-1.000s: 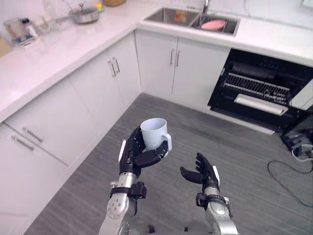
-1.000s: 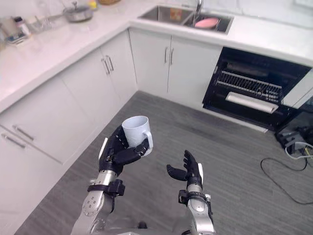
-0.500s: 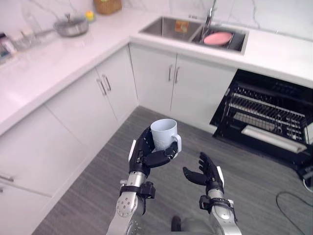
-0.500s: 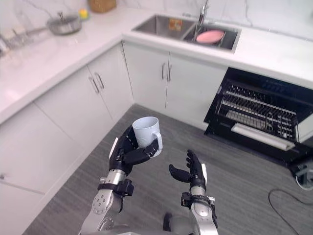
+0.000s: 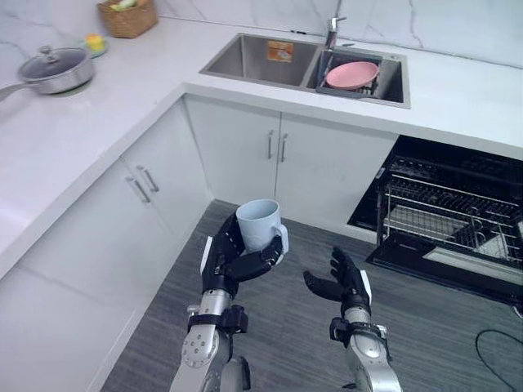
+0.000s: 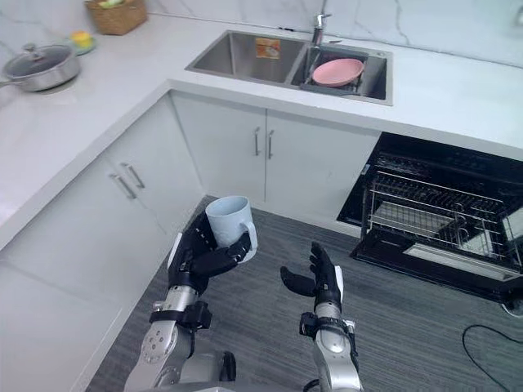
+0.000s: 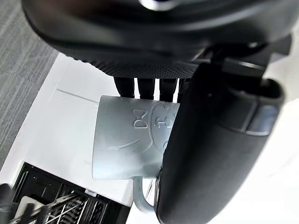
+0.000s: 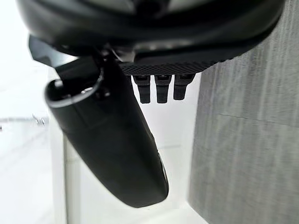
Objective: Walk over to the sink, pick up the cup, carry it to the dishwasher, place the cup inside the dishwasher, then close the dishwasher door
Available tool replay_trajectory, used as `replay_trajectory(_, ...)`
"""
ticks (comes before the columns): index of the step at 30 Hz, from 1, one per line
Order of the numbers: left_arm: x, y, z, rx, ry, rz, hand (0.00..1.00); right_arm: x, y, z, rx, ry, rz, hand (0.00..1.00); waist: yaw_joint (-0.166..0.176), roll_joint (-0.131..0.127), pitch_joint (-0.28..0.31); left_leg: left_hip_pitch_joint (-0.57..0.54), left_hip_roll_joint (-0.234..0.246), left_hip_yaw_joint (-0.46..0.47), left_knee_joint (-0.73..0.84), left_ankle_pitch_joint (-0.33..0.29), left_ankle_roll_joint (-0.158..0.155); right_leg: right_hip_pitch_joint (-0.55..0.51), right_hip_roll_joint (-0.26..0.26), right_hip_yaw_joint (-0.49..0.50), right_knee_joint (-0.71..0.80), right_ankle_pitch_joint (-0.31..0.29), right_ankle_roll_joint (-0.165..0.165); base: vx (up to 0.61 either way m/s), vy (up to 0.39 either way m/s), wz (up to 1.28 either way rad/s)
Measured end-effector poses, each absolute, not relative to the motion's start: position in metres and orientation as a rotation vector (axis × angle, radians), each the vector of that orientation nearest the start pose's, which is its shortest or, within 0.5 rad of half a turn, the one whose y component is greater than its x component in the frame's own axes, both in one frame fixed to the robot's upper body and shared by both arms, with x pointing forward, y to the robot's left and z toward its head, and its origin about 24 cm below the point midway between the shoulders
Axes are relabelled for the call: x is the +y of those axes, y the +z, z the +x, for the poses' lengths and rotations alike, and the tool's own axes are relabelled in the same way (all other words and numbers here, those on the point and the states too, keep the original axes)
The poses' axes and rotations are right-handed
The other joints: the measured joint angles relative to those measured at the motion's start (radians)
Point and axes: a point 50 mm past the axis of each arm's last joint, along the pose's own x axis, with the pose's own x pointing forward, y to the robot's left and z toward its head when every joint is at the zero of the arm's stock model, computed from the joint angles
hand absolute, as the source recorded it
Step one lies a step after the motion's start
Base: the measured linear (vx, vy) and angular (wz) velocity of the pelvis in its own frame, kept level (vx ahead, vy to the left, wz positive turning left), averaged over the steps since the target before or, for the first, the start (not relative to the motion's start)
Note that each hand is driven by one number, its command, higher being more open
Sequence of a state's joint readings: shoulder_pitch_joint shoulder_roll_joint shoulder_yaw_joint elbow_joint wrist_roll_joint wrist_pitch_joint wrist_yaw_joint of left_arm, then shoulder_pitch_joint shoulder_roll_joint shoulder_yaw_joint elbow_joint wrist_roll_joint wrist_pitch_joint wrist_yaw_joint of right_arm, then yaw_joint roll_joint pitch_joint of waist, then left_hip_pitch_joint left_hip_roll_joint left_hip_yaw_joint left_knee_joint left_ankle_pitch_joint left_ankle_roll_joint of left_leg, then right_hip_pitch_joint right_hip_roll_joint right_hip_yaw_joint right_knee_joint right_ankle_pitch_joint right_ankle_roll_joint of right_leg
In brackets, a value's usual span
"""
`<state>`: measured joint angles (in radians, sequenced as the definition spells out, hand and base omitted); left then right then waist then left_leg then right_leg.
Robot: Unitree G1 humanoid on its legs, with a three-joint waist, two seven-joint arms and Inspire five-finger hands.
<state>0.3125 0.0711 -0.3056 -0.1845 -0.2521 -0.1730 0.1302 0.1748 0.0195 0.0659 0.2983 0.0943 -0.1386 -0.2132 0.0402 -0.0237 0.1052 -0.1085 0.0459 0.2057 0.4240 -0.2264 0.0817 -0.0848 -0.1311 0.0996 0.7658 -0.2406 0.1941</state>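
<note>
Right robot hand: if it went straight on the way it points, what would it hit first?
Most likely the white cabinet door under the sink: the right robot hand points forward over floor towards it. The open dishwasher sits further right. Depth is hard to judge.

A home kitchen is showing here: a white counter (image 5: 65, 147) is wrapping a corner above white cabinets (image 5: 323, 175), a steel sink (image 5: 241, 65) with a pink plate (image 5: 352, 74) is lying far beyond the left robot hand (image 5: 233, 257), and a dishwasher (image 5: 449, 216) is standing open off to its right.
</note>
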Motion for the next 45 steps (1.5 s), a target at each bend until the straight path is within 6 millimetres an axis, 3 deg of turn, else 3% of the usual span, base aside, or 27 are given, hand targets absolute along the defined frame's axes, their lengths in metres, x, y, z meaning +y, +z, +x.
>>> replay_trajectory(2, 0.115, 0.033, 0.186, -0.011, -0.04, -0.248, 0.3, -0.143, -0.036, 0.201, 0.267, -0.204, 0.111, 0.9, -0.008, 0.0, 0.0, 0.12, 0.012, 0.046, -0.069, -0.043, -0.004, -0.124, -0.002, -0.079, 0.16, -0.037, -0.069, 0.33, 0.106, -0.58)
replay_trajectory(5, 0.12, 0.033, 0.186, -0.015, -0.018, -0.243, 0.3, -0.136, -0.01, 0.211, 0.136, -0.159, 0.134, 0.9, -0.026, -0.004, -0.005, 0.202, 0.032, 0.099, -0.106, -0.079, -0.033, -0.255, 0.001, -0.215, 0.081, -0.076, -0.141, 0.32, 0.011, -0.53)
replay_trajectory(6, 0.122, 0.033, 0.187, -0.016, -0.007, -0.241, 0.3, -0.135, -0.006, 0.213, 0.116, -0.153, 0.139, 0.9, -0.034, -0.004, -0.005, 0.216, 0.038, 0.105, -0.113, -0.084, -0.041, -0.272, 0.003, -0.247, 0.039, -0.076, -0.148, 0.39, -0.039, -0.3)
replay_trajectory(8, 0.128, 0.034, 0.188, -0.022, 0.021, -0.234, 0.3, -0.137, 0.0, 0.214, 0.081, -0.154, 0.176, 0.9, -0.052, -0.004, -0.005, 0.263, 0.053, 0.115, -0.143, -0.097, -0.067, -0.295, 0.032, -0.325, -0.144, -0.027, -0.184, 0.5, -0.068, -0.15)
replay_trajectory(9, 0.134, 0.033, 0.188, -0.025, 0.04, -0.222, 0.3, -0.137, 0.0, 0.213, 0.076, -0.153, 0.18, 0.9, -0.063, -0.028, -0.02, 0.286, 0.045, 0.104, -0.151, -0.112, -0.097, -0.274, 0.058, -0.325, -0.313, 0.15, -0.237, 0.61, -0.053, -0.08)
replay_trajectory(10, 0.13, 0.028, 0.191, -0.004, 0.049, -0.224, 0.3, -0.145, -0.001, 0.211, 0.08, -0.164, 0.159, 0.9, -0.066, 0.03, -0.022, 0.31, 0.09, 0.083, -0.153, -0.13, -0.12, -0.245, 0.104, -0.339, -0.327, 0.161, -0.264, 0.52, -0.033, -0.1)
replay_trajectory(12, 0.127, 0.028, 0.193, -0.006, 0.052, -0.236, 0.3, -0.152, -0.001, 0.207, 0.08, -0.181, 0.162, 0.9, -0.065, 0.058, -0.022, 0.297, 0.116, 0.05, -0.097, -0.093, -0.131, -0.217, 0.135, -0.339, -0.353, 0.138, -0.276, 0.5, -0.063, -0.19)
replay_trajectory(14, 0.122, 0.028, 0.194, -0.006, 0.054, -0.249, 0.3, -0.156, 0.002, 0.197, 0.078, -0.198, 0.175, 0.9, -0.066, 0.07, -0.012, 0.263, 0.15, 0.034, 0.093, -0.02, -0.151, -0.121, 0.157, -0.334, -0.412, 0.125, -0.279, 0.47, -0.075, -0.17)
replay_trajectory(15, 0.121, 0.029, 0.193, -0.008, 0.061, -0.265, 0.3, -0.155, 0.01, 0.191, 0.051, -0.197, 0.191, 0.9, -0.059, 0.072, -0.009, 0.212, 0.178, 0.025, 0.279, 0.075, -0.156, -0.043, 0.166, -0.312, -0.462, 0.12, -0.281, 0.34, -0.008, -0.36)
replay_trajectory(16, 0.12, 0.031, 0.192, -0.015, 0.063, -0.272, 0.3, -0.154, 0.019, 0.188, 0.015, -0.194, 0.213, 0.9, -0.051, 0.075, -0.011, 0.168, 0.197, 0.021, 0.391, 0.062, -0.162, 0.003, 0.172, -0.293, -0.494, 0.118, -0.279, 0.37, 0.017, -0.47)
replay_trajectory(18, 0.12, 0.037, 0.19, -0.041, 0.066, -0.289, 0.3, -0.151, 0.042, 0.19, -0.092, -0.182, 0.251, 0.9, -0.043, 0.077, -0.012, 0.056, 0.22, 0.022, 0.507, -0.012, -0.143, 0.054, 0.176, -0.254, -0.54, 0.112, -0.278, 0.32, 0.063, -0.59)
replay_trajectory(20, 0.12, 0.037, 0.187, -0.042, 0.062, -0.296, 0.3, -0.149, 0.062, 0.191, -0.194, -0.166, 0.27, 0.9, -0.011, 0.07, -0.015, -0.038, 0.208, -0.004, 0.429, -0.091, -0.112, 0.082, 0.173, -0.181, -0.556, 0.095, -0.268, 0.26, 0.125, -0.85)
replay_trajectory(24, 0.121, 0.032, 0.182, -0.015, 0.07, -0.296, 0.3, -0.15, 0.064, 0.191, -0.209, -0.167, 0.27, 0.9, -0.002, 0.068, -0.015, -0.096, 0.122, -0.148, 0.14, -0.105, -0.118, 0.099, 0.146, -0.088, -0.505, 0.042, -0.216, 0.23, 0.263, -0.78)
replay_trajectory(25, 0.12, 0.031, 0.181, -0.012, 0.066, -0.297, 0.3, -0.15, 0.063, 0.192, -0.204, -0.166, 0.269, 0.9, 0.002, 0.078, -0.021, -0.075, 0.094, -0.182, 0.03, 0.02, -0.113, 0.078, 0.141, -0.041, -0.452, 0.002, -0.181, 0.25, 0.383, -0.76)
replay_trajectory(26, 0.124, 0.03, 0.181, -0.006, 0.074, -0.284, 0.3, -0.146, 0.059, 0.192, -0.18, -0.162, 0.277, 0.9, 0.0, 0.051, -0.026, -0.057, 0.074, -0.157, 0.02, 0.016, -0.108, 0.076, 0.121, -0.017, -0.439, -0.012, -0.171, 0.21, 0.317, -0.61)
replay_trajectory(28, 0.125, 0.03, 0.182, -0.01, 0.07, -0.275, 0.3, -0.144, 0.057, 0.19, -0.17, -0.161, 0.288, 0.9, -0.014, 0.026, -0.037, -0.055, 0.053, -0.137, 0.024, 0.011, -0.098, 0.074, 0.094, 0.005, -0.455, -0.011, -0.167, 0.17, 0.238, -0.33)
replay_trajectory(29, 0.126, 0.03, 0.181, -0.006, 0.072, -0.27, 0.3, -0.139, 0.057, 0.191, -0.17, -0.144, 0.296, 0.9, -0.003, 0.014, -0.043, -0.043, 0.046, -0.103, 0.026, 0.004, -0.086, 0.075, 0.083, 0.032, -0.473, -0.002, -0.149, 0.21, 0.281, -0.6)
replay_trajectory(34, 0.126, 0.03, 0.179, -0.004, 0.075, -0.27, 0.3, -0.133, 0.058, 0.191, -0.172, -0.103, 0.304, 0.9, 0.008, 0.011, -0.045, 0.05, 0.049, -0.027, -0.02, -0.046, -0.069, 0.069, 0.078, 0.091, -0.463, 0.006, -0.122, 0.09, 0.119, -0.82)
replay_trajectory(35, 0.126, 0.03, 0.18, -0.005, 0.074, -0.269, 0.3, -0.133, 0.058, 0.191, -0.169, -0.104, 0.303, 0.9, 0.009, 0.006, -0.046, 0.057, 0.052, -0.005, -0.028, -0.046, -0.07, 0.051, 0.078, 0.085, -0.445, 0.005, -0.12, 0.01, 0.021, -1.05)
replay_trajectory(40, 0.127, 0.03, 0.181, -0.01, 0.071, -0.264, 0.3, -0.13, 0.046, 0.201, -0.124, -0.093, 0.286, 0.9, -0.02, 0.001, -0.05, 0.127, 0.07, 0.158, -0.083, -0.046, -0.068, -0.058, 0.024, -0.196, -0.34, 0.01, -0.125, -0.04, -0.013, -0.93)
replay_trajectory(42, 0.124, 0.033, 0.185, -0.022, 0.056, -0.266, 0.3, -0.131, 0.038, 0.206, -0.093, -0.092, 0.272, 0.9, -0.038, 0.005, -0.055, 0.118, 0.072, 0.157, -0.082, -0.044, -0.072, -0.049, 0.033, -0.233, -0.385, 0.031, -0.148, -0.02, -0.039, -0.27)
replay_trajectory(45, 0.117, 0.036, 0.189, -0.036, 0.033, -0.287, 0.3, -0.134, 0.032, 0.205, -0.06, -0.099, 0.255, 0.9, -0.037, 0.01, -0.053, 0.116, 0.074, 0.118, -0.105, -0.025, -0.075, -0.021, 0.051, -0.241, -0.451, 0.067, -0.154, 0.0, -0.022, 0.03)
